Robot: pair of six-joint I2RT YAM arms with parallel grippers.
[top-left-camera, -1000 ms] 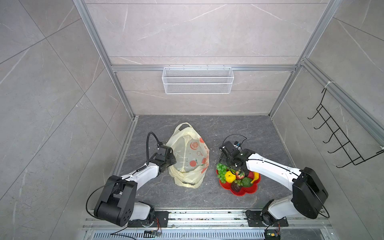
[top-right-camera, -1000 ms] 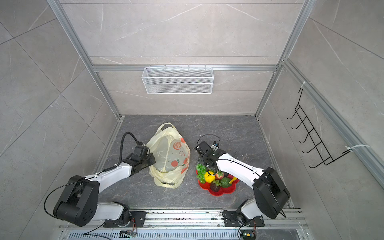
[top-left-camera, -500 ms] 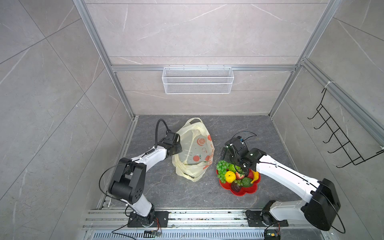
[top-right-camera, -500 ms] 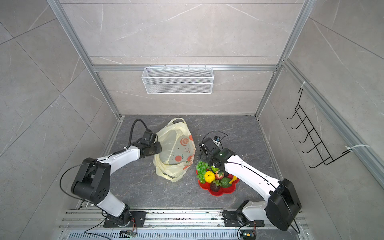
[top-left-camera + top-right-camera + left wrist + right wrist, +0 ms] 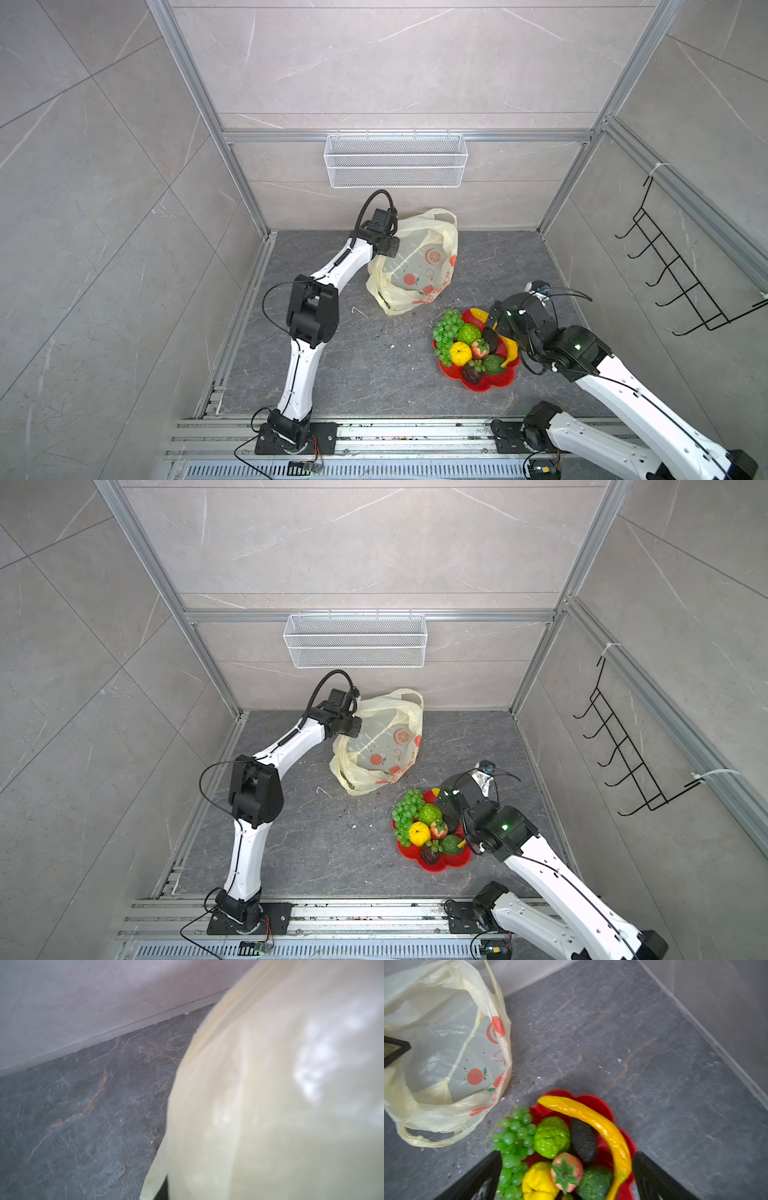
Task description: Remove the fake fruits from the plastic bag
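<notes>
Grey stone counter point(image 5: 332, 374). Fake fruits point(image 5: 461, 353) piled on red plate point(image 5: 494, 384); plastic bag point(image 5: 415, 266) looks empty. Right jaws apart above them — lift straight, sparing banana point(image 5: 591, 1120). Left jaws at bag rim — state hidden.

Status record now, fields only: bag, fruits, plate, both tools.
bag: plastic bag, mouth open, no fruit visible inside
fruits: fake fruits piled on the red plate, apart from the bag
left tool: left tool at the bag's rim; jaws hidden, grip unclear
right tool: right tool open, empty, above the plate
</notes>
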